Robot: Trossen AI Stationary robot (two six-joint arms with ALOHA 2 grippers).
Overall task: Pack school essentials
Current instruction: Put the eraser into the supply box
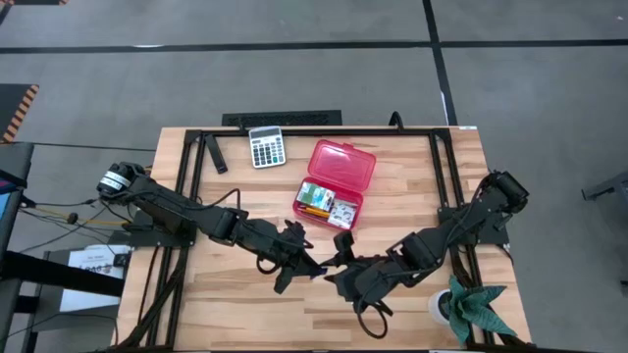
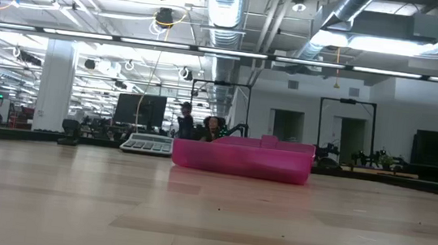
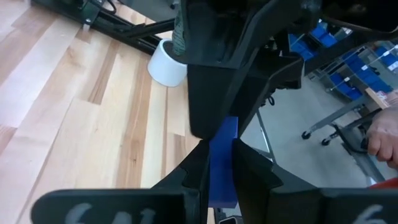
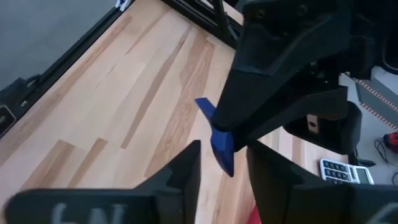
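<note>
A small flat blue piece (image 3: 222, 134) hangs in the air between my two grippers, above the table's near middle. My left gripper (image 3: 221, 147) (image 1: 312, 267) is shut on it. My right gripper (image 4: 224, 149) (image 1: 339, 263) faces it, open, with a finger on either side of the blue piece's end (image 4: 226, 163). The red translucent case (image 1: 334, 181) lies open on the table beyond them. Green, orange and white stationery (image 1: 327, 204) lies in its tray. The grey-white calculator (image 1: 266, 147) lies near the far edge. My left gripper pinches the blue piece between its two fingers, which lie on its flat sides (image 3: 222, 183). The piece is lifted clear of the table and sticks out past the fingertips toward my right gripper.
A small plant in a white pot (image 1: 461, 309) stands at the near right corner, close behind my right arm. The black frame rails (image 1: 437, 167) run along both table sides. Bare wood lies to the near left (image 1: 226, 294). In the low view the case (image 2: 244, 158) and the calculator (image 2: 147, 143) show.
</note>
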